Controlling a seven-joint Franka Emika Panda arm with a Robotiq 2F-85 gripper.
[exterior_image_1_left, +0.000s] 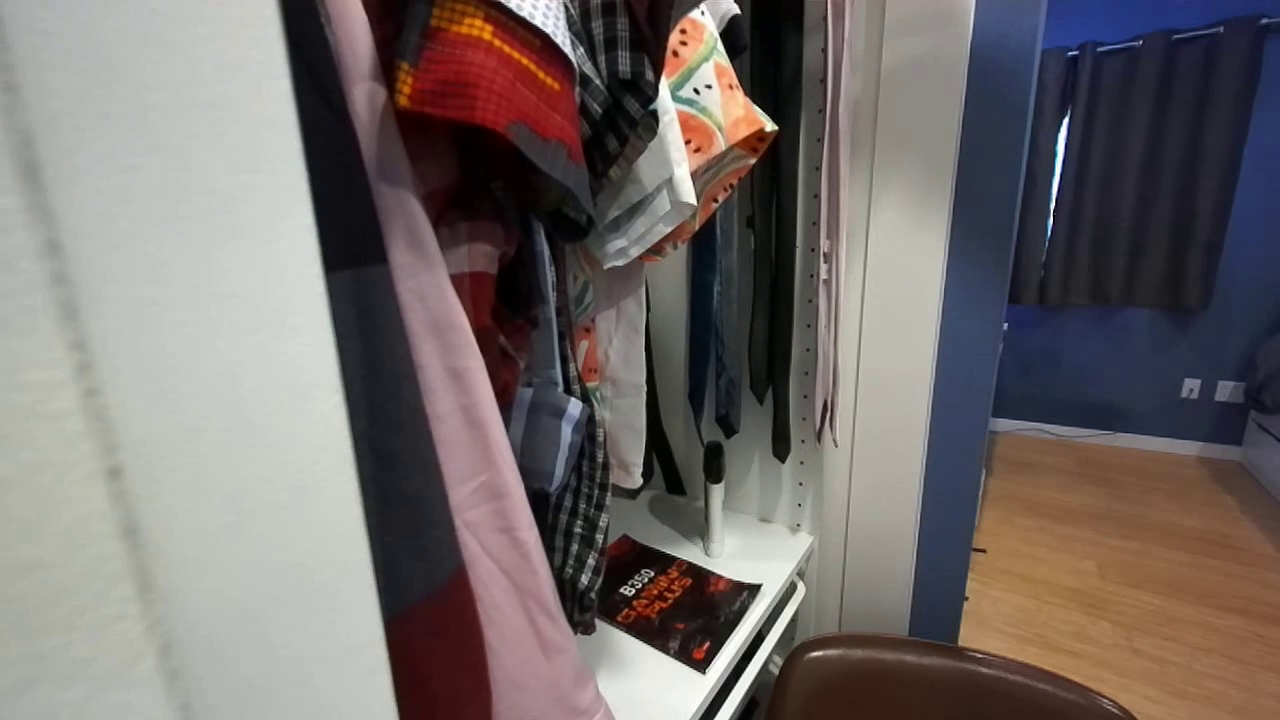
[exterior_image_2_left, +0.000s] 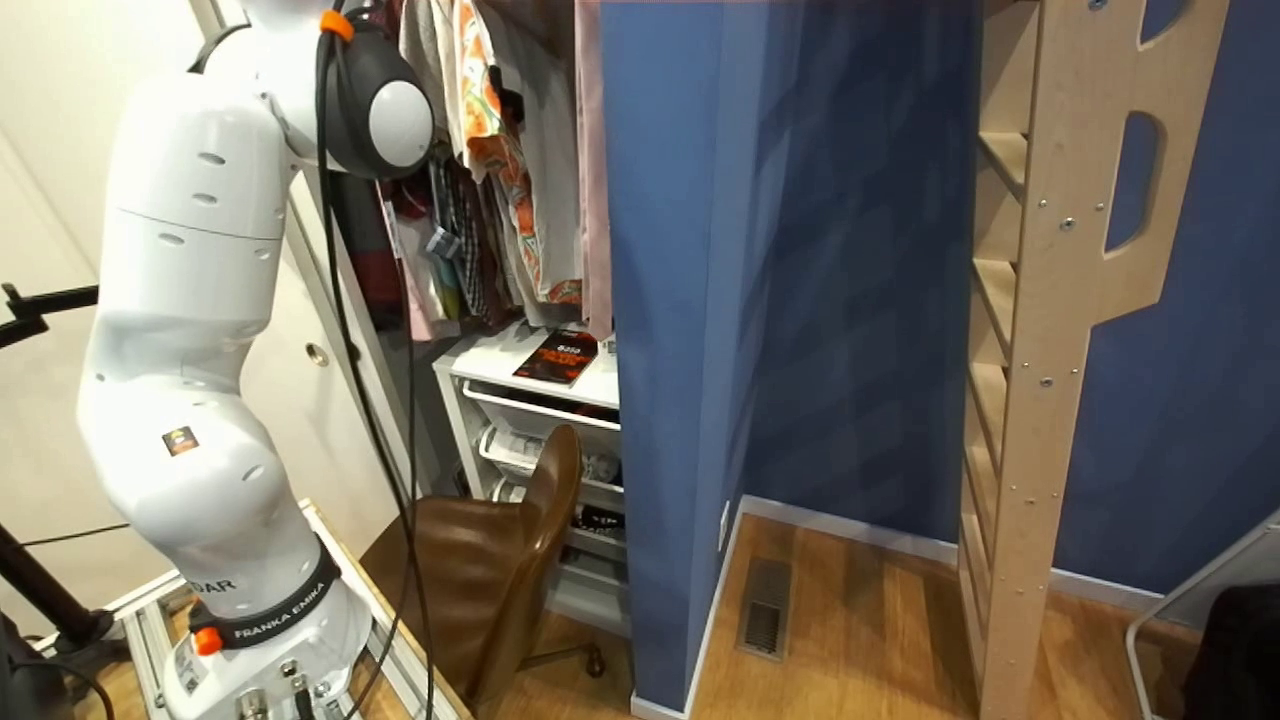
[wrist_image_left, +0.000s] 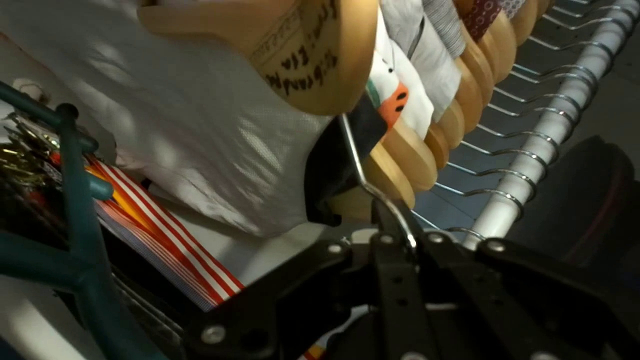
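Only the wrist view shows the black gripper (wrist_image_left: 400, 225) clearly, clenched on the thin, bent metal hook (wrist_image_left: 355, 155) of a wooden hanger (wrist_image_left: 325, 60); the hanger lies at 11 o'clock from it, its smooth, rounded wood marked with dark handwriting, and the end of the hook is hidden in the grip. At 10 o'clock pale, finely textured cloth (wrist_image_left: 210, 140) spreads behind the hanger. At 1 o'clock neighbouring hangers (wrist_image_left: 470, 100) crowd together along a round white rod (wrist_image_left: 531, 162) at 2 o'clock; at 9 o'clock come striped fabric (wrist_image_left: 175, 235) and a dark green tubular frame (wrist_image_left: 80, 215). In an exterior view the glossy white arm (exterior_image_2_left: 190, 260) fills 9 o'clock, black cables (exterior_image_2_left: 323, 140) dangling from it, and at 7 o'clock a brown, leather-like chair (exterior_image_2_left: 470, 540) blocks part of a white drawer unit (exterior_image_2_left: 485, 355). A pale panel (exterior_image_1_left: 180, 350) at 9 o'clock in an exterior view screens part of the closet, where patterned garments (exterior_image_1_left: 490, 75) hang. In both exterior views a black-and-red booklet (exterior_image_1_left: 680, 605) lies on the unit; at 12 o'clock from it an upright white cylinder (exterior_image_1_left: 714, 515) has a black top. Farther off stand a pale wooden ladder (exterior_image_2_left: 1045, 430) at 3 o'clock and, at 2 o'clock, a folded dark grey curtain (exterior_image_1_left: 1130, 180).
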